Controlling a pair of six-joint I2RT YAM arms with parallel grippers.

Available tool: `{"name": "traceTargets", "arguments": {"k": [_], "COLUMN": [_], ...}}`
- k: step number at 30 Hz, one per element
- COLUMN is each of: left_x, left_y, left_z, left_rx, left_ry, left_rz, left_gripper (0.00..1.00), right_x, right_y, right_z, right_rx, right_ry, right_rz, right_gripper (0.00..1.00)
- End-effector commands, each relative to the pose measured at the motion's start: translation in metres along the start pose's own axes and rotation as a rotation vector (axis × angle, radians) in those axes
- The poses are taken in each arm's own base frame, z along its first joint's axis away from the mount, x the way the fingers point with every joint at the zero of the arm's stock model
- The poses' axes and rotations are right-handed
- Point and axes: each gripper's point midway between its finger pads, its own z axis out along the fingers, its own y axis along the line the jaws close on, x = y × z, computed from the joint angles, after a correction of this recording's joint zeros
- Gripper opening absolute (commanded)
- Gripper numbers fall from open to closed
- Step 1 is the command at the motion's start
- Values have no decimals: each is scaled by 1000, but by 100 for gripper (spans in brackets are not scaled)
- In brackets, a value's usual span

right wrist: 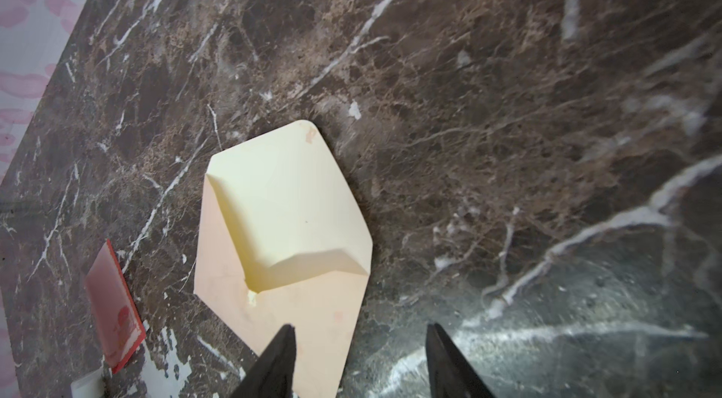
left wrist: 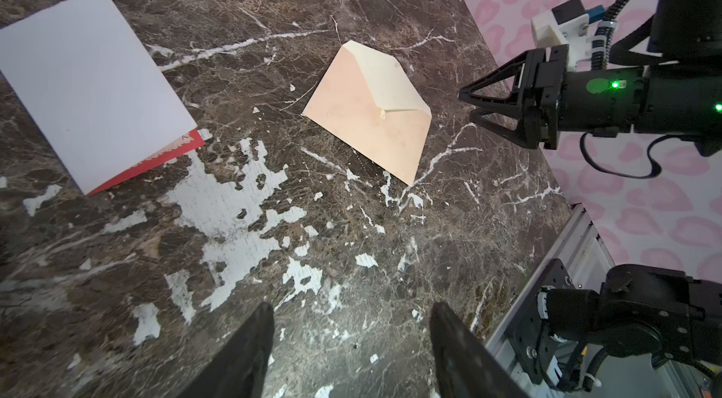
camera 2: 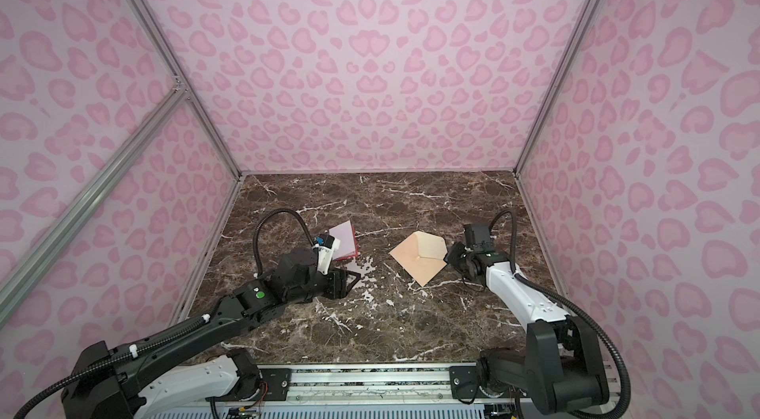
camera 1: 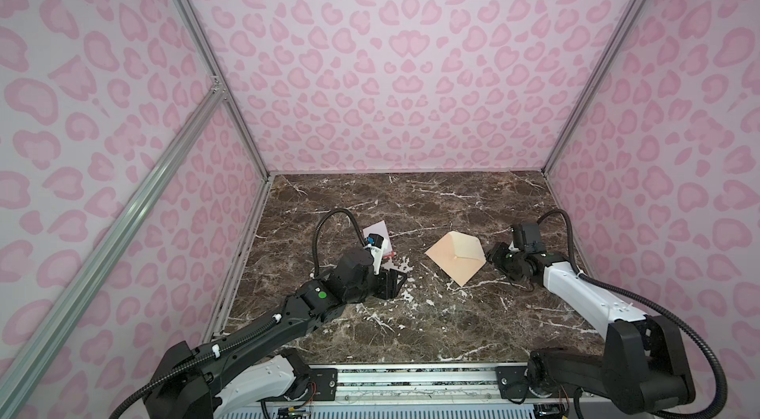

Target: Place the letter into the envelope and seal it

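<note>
- Two papers lie well apart on the marble table (camera 1: 411, 199). The letter (camera 1: 376, 229) is on the left and the envelope (camera 1: 454, 256) is right of the middle, with bare marble between them.
- Three pink-patterned walls (camera 1: 411, 67) close the table at the left, back and right. A metal rail (camera 1: 411, 380) runs along the near edge, where my arms are mounted.
- A wide stretch of marble runs from behind both papers to the back wall. Another stretch lies between the papers and the rail.
- The letter lies white face up, with a red edge showing beneath one side. It is well off the left wall, and in both top views my left wrist hides part of it.
- The envelope lies flat and turned diagonally, with one corner pointing toward the rail.
- Its flap (right wrist: 281, 189) is folded open, showing a cream lining. The letter is outside the envelope.
- My left gripper (left wrist: 351, 353) hangs over the marble on the near side of the letter. Its fingers are apart, with only table between them.
- My right gripper (right wrist: 359, 361) is just beside the envelope's right corner, with its fingers apart and gripping nothing. In the left wrist view a strip of marble shows between its tips and the paper.
</note>
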Motion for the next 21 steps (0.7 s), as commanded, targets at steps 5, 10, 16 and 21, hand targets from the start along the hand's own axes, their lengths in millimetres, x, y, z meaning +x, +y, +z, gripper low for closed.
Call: {"name": "traceTargets", "arguments": {"k": [5,10,16,21], "left_x": [-14,-19,-20,-20], "left_y": [-14,-17,-15,-17], "left_z": [10,13,16,19], "left_rx": [46,60,67,82], "left_ry": [-11,-20,-17,-15], "left_rz": [56,60,54,50], "left_gripper": [67,67,67,67], "right_x": [-7,-10,-14,-12], "right_y": [24,16,7,7], "right_z": [18,29,35,45], "right_rx": [-130,-103,-78,-80], "right_ry": [37,49,40,65], "right_rz": [-38,-29,-14,-9], "right_gripper": [48,46,47,44]}}
